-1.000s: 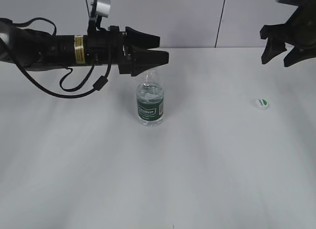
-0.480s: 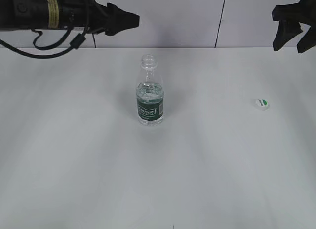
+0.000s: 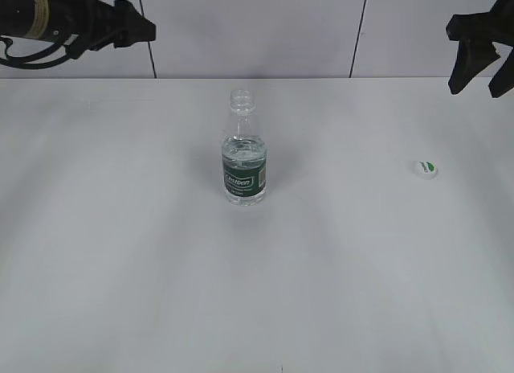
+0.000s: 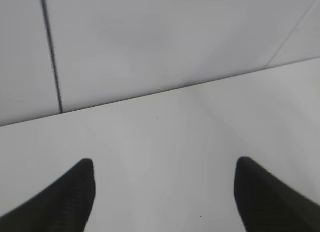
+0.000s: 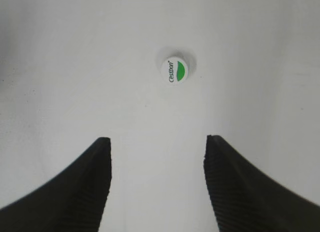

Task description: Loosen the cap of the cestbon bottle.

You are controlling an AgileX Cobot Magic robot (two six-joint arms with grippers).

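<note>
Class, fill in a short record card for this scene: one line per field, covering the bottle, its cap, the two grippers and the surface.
bottle: cestbon bottle stands upright near the table's middle, neck open, partly filled with water
cap: cap is off, lying on the table to the bottle's right, printed top up
left gripper: left gripper open, empty, raised at far left
right gripper: right gripper open, empty, raised above the cap
surface: white table
task state: cap is fully removed
</note>
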